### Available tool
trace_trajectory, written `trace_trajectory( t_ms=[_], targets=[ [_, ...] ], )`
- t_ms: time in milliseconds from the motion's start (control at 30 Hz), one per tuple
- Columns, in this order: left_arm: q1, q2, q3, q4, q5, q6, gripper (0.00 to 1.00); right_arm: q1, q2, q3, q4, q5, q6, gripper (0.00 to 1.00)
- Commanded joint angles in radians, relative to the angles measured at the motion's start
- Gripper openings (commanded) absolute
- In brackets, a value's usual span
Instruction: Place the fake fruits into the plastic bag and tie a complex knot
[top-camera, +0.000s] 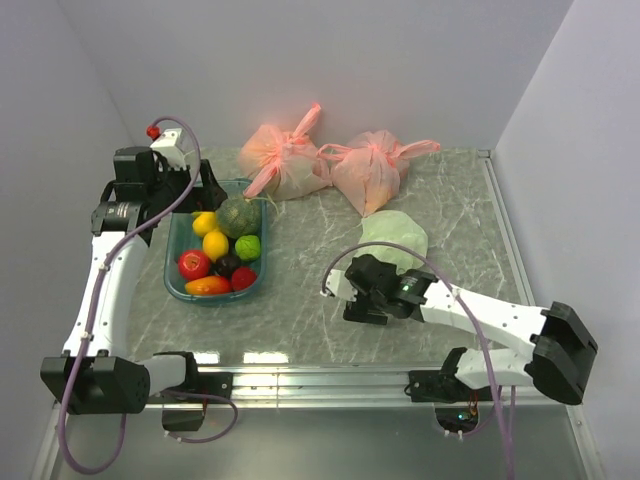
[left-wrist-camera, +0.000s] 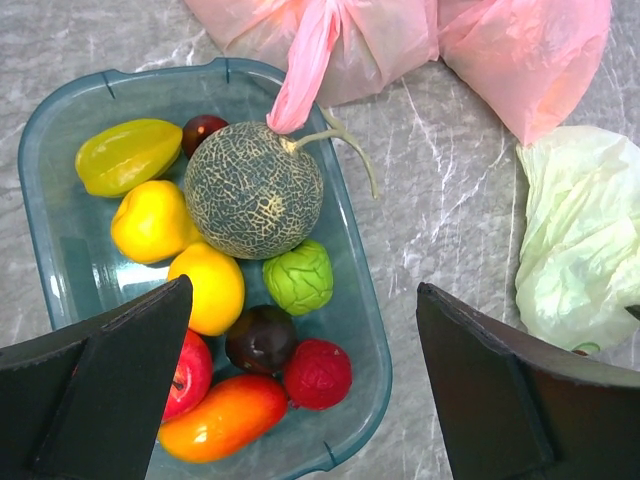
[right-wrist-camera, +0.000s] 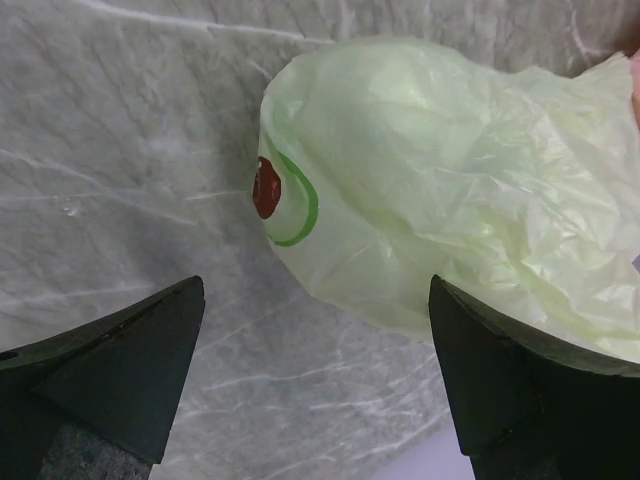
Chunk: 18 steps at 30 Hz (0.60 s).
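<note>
1. Found the left claw (left-wrist-camera: 303, 290) spread wide and clamped on nothing, poised over the tub (left-wrist-camera: 368, 330) of fake fruits (left-wrist-camera: 150, 220) at the left of the surface (top-camera: 300, 300).
2. Found the right claw (right-wrist-camera: 316, 285) likewise wide apart and empty, hanging near the plastic bag (right-wrist-camera: 450, 200) without touching it.
3. Located the plastic bag lying crumpled and collapsed on the surface right of centre, just in front of the knotted pink bags (top-camera: 370, 172) and well apart from the tub.
4. Judged as the opening step: no fruit seen outside the tub, bag apparently flat and empty, no knot begun.
5. Judged the next move to call for finding and spreading the bag's mouth with the right claw, then lifting a first fruit with the left. Noted the netted melon (left-wrist-camera: 253, 190) sitting on top, crowding the smaller pieces.
6. Recorded bag orientation in the right wrist view: printed red-and-green mark (right-wrist-camera: 268, 190) at the left end, long axis running across to the right edge. Could not make out mouth or handles, so cannot tell the opening direction.
7. Recorded melon stem pointing toward the pink bags. Saw the orange fruit (left-wrist-camera: 222, 418) lying slantwise across the tub's near end.
</note>
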Motion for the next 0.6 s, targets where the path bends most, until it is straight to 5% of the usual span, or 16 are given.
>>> trace_trajectory(
  t_ms=[0, 167, 267, 300, 367, 500, 567],
  targets=[
    [-0.002, 0.016, 0.047, -0.006, 0.018, 0.004, 0.99, 0.019, 0.059, -0.006, 0.12, 0.132, -0.008, 1.0],
    [-0.002, 0.002, 0.039, -0.012, 0.006, 0.022, 0.99, 0.022, 0.171, -0.091, 0.357, 0.316, -0.088, 1.0],
    [-0.002, -0.033, 0.001, 0.014, 0.018, 0.01, 0.99, 0.022, 0.201, -0.08, 0.385, 0.316, -0.073, 0.58],
    [-0.002, -0.062, -0.031, 0.04, 0.05, 0.03, 0.99, 0.018, 0.19, -0.053, 0.374, 0.306, -0.059, 0.35],
    [-0.002, -0.101, -0.075, 0.08, 0.088, 0.047, 0.99, 0.006, 0.162, -0.013, 0.355, 0.266, -0.045, 0.03],
    [-0.002, -0.211, -0.2, 0.23, 0.141, 0.062, 0.99, -0.101, 0.054, 0.243, 0.217, 0.047, 0.034, 0.0],
    [-0.002, -0.245, -0.243, 0.27, 0.209, 0.097, 0.99, -0.26, 0.021, 0.402, 0.105, -0.234, 0.097, 0.0]
  ],
)
